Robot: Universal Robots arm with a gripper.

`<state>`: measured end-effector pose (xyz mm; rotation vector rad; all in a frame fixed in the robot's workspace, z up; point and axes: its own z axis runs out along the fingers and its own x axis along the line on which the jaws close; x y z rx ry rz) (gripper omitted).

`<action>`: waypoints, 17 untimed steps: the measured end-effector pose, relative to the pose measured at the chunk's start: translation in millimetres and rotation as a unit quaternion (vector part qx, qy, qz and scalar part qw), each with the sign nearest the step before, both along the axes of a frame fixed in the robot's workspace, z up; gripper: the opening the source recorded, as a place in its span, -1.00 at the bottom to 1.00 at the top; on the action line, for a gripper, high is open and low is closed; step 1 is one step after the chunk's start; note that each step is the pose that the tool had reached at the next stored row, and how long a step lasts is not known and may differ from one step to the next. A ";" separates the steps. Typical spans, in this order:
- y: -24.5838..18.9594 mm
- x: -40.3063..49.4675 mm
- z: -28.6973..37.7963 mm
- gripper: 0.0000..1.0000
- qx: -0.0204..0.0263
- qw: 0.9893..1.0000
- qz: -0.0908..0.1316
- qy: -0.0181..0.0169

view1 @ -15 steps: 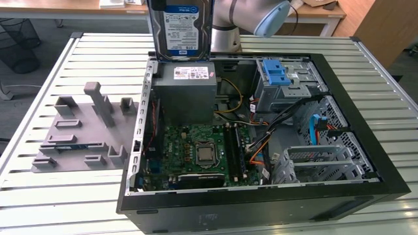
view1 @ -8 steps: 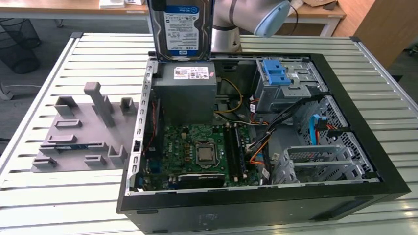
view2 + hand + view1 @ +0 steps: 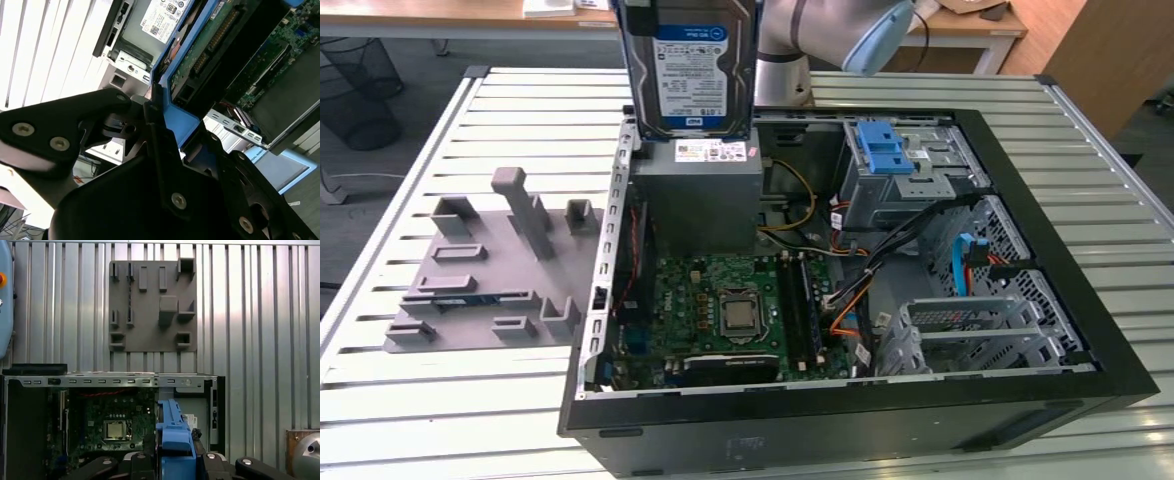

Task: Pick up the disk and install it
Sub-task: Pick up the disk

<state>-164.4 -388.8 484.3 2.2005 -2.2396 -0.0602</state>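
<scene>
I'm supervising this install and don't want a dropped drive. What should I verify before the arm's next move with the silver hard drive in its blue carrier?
1. Grip: black gripper shut on the blue carrier of the silver hard drive: ok.
2. Drive clear of the black computer case, hanging above the gray power supply: ok.
3. Case side open, green motherboard exposed: ok.
4. Metal drive cage with blue latch free to receive it: cannot tell.
5. Black cables away from the cage: not ok, they run right beside it.
</scene>
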 end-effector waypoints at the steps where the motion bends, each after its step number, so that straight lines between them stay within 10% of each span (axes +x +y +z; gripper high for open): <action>1: -2.6 0.0 0.1 -0.27 0.000 1.000 0.000 0.000; 6: -7.5 4.4 0.0 -0.27 0.000 1.000 -0.002 0.000; 17: -7.6 45.8 0.0 -0.27 0.000 1.000 -0.002 0.000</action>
